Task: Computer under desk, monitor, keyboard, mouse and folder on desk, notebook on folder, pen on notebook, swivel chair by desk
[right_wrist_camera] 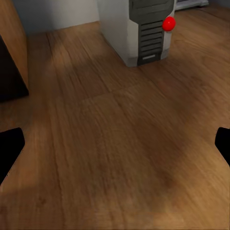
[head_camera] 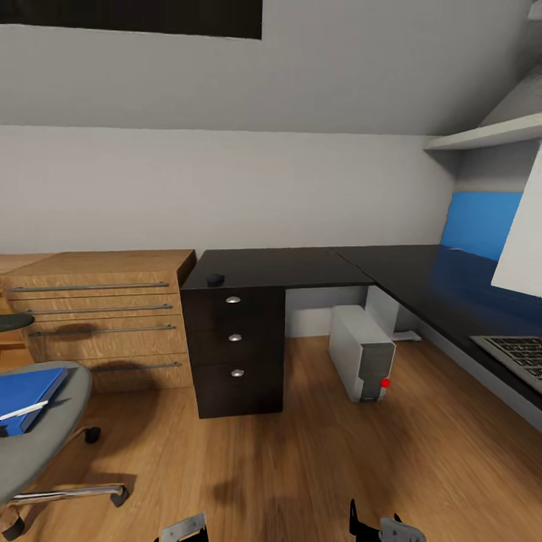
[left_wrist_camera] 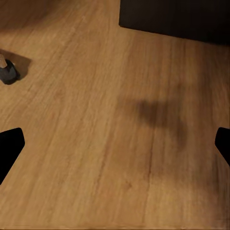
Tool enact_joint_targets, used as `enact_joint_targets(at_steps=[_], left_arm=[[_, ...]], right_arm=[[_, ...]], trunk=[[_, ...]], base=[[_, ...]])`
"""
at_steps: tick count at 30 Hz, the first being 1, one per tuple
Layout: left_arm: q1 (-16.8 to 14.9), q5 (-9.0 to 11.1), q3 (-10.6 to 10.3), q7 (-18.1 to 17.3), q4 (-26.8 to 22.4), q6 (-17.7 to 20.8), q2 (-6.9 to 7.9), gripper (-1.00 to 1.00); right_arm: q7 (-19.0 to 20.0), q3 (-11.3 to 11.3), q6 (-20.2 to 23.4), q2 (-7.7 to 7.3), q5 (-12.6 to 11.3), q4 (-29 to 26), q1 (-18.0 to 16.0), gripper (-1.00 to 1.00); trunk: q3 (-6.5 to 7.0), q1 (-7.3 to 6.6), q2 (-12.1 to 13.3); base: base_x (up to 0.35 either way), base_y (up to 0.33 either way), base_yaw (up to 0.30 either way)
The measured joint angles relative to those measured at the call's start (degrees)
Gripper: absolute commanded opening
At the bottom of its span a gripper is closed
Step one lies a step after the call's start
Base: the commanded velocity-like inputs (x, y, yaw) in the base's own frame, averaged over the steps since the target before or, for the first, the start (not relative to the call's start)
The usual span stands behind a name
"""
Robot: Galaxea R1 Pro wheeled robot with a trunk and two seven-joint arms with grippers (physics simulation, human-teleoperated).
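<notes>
Black L-shaped worktop (head_camera: pixel 301 265) ahead of both my pincers, running along the wall and down my right side, black drawer block under its near-left end. Oak drawer unit (head_camera: pixel 105 316) beyond my left pincer, butted against the worktop's left end. Swivel chair (head_camera: pixel 38 429) just left of my left pincer; blue folder (head_camera: pixel 26 393) lies on its seat with a white pen-like stick across it. One castor (left_wrist_camera: pixel 8 73) shows in the left wrist view, resting on the plank floor (left_wrist_camera: pixel 96 143). Computer (head_camera: pixel 363 351) stands on the floor under the worktop, ahead of my right pincer, red dot on its front. Monitor's white back (head_camera: pixel 523 241) and keyboard (head_camera: pixel 519 354) on the worktop, forward-right of my right pincer. Small dark mouse-like object (head_camera: pixel 216 278) on the worktop above the drawers. Left pincer (left_wrist_camera: pixel 115 146) spread wide, nothing held. Right pincer (right_wrist_camera: pixel 115 148) likewise spread, over bare floor.
</notes>
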Motion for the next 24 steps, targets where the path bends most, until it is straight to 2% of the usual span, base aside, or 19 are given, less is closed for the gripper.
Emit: enact_joint_targets(at_steps=[11, 14, 24], left_arm=[[0.0, 0.0, -0.2, 0.1, 0.6, 0.0, -0.02, 1.00], [0.0, 0.0, -0.2, 0.2, 0.5, 0.0, -0.02, 1.00], [0.0, 0.0, -0.2, 0.2, 0.6, 0.0, -0.01, 1.00]], right_arm=[[0.0, -0.1, 0.9, -0.10, 0.1, -0.4, 0.0, 1.00], [0.0, -0.1, 0.9, -0.10, 0.1, -0.4, 0.0, 1.00], [0.0, -0.1, 0.9, -0.11, 0.1, -0.4, 0.0, 1.00]], trunk=[[1.80, -0.27, 0.2], [2.20, -0.33, 0.2], [3.11, -2.51, 4.2]], base=[[-0.023, 0.000, 0.000], [-0.240, -0.006, 0.000], [-0.329, -0.109, 0.000]])
